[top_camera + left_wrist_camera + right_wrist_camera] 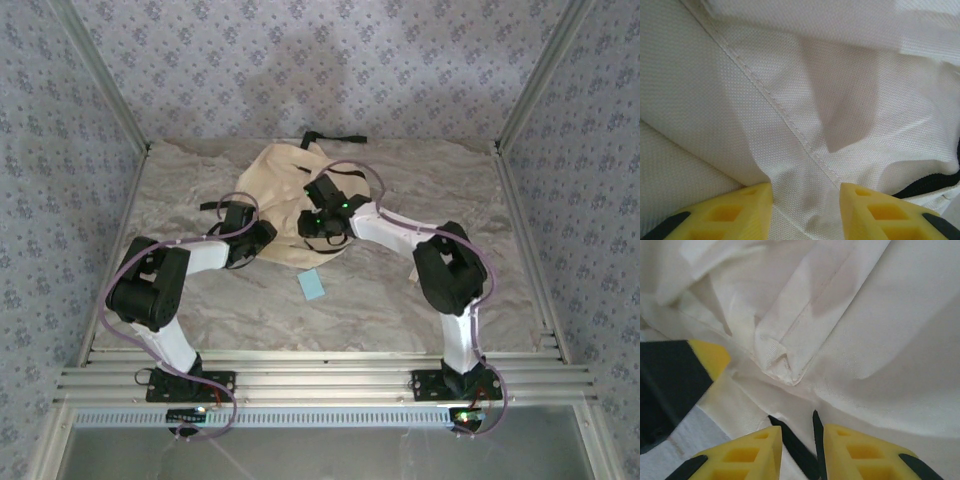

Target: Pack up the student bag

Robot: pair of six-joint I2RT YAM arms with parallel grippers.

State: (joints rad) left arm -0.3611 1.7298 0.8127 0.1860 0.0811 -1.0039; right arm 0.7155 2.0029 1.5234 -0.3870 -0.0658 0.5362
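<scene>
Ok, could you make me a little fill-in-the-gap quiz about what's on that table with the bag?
1. The straps of the student bag are ___ in colour.
2. The small card lying on the table just in front of the bag is light ___ in colour.
3. The fingers of the left gripper, which hovers over the bag's fabric, are ___ in colour.

Missing words: black; blue; yellow.

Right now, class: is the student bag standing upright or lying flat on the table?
Lying flat: from above, the student bag sprawls crumpled across the table, its straps splayed on the surface.
</scene>
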